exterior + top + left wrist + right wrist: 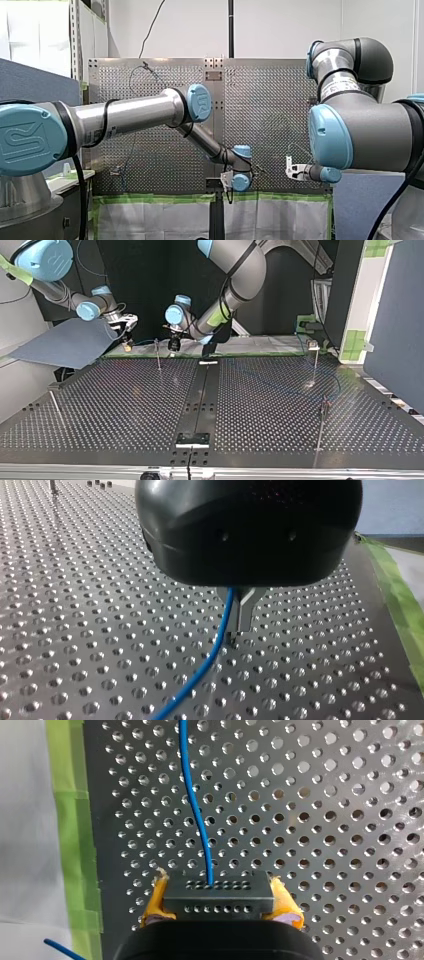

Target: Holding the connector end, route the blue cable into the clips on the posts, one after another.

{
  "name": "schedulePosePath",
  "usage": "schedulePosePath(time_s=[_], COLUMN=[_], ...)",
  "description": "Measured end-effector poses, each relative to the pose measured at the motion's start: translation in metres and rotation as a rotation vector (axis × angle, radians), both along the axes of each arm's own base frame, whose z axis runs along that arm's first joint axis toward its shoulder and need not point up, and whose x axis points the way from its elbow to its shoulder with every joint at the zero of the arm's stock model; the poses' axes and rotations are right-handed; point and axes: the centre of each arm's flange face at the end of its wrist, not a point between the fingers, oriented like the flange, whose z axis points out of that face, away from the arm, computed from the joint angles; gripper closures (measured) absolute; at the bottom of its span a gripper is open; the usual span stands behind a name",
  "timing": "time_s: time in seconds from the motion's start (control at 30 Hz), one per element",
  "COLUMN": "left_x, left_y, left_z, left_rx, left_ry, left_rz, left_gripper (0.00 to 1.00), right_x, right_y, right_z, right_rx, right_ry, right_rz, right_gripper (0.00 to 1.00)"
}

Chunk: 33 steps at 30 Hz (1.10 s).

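Ahead of my right gripper (220, 901) the blue cable (192, 795) runs over the perforated table (325, 820). Its yellow pads (156, 901) are shut on the black connector block (219, 890) at the cable's end. My left gripper (234, 634) is black, and its metal fingers (245, 611) are shut on the blue cable (210, 655) just above the table. In the top view my left gripper (174, 344) and my right gripper (127, 342) stand at the far edge. A thin post (158, 354) rises between them.
More posts stand at the top view's right (315, 359), near right (322, 422) and near left (54, 400). Green tape (75, 845) lines the table edge beside my right gripper. A grey-blue sheet (65, 342) lies under my right arm. A black bracket (193, 440) sits near the front middle.
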Motion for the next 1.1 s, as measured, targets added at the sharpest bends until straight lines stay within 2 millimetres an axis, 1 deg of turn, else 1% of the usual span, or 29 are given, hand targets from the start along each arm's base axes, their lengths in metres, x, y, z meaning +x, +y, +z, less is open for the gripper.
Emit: schedulePosePath(time_s=[0.13, 0.33, 0.63, 0.83, 0.97, 1.1], left_x=[0.005, 0.007, 0.000, 0.002, 0.003, 0.006], left_y=[0.002, 0.002, -0.009, -0.002, 0.001, 0.001], left_z=[0.001, 0.001, 0.001, -0.020, -0.023, -0.021], left_rx=[-0.002, -0.005, -0.033, -0.032, -0.033, -0.039], left_ry=[-0.002, 0.000, 0.011, 0.034, 0.038, 0.035], left_rz=[-0.012, -0.038, -0.121, -0.119, -0.117, -0.111], left_gripper=[1.00, 1.00, 1.00, 1.00, 1.00, 1.00], right_x=[0.000, 0.001, 0.000, -0.002, -0.002, -0.002], right_y=[-0.004, -0.006, -0.008, -0.010, -0.010, -0.012], right_z=[0.002, 0.004, 0.003, 0.002, -0.003, -0.011], right_rx=[-0.008, -0.016, -0.019, -0.022, -0.016, -0.008], right_ry=[-0.001, -0.002, -0.006, -0.021, -0.026, -0.021], right_rz=[-0.001, 0.001, -0.001, -0.007, -0.010, -0.011], right_gripper=[1.00, 1.00, 1.00, 1.00, 1.00, 1.00])
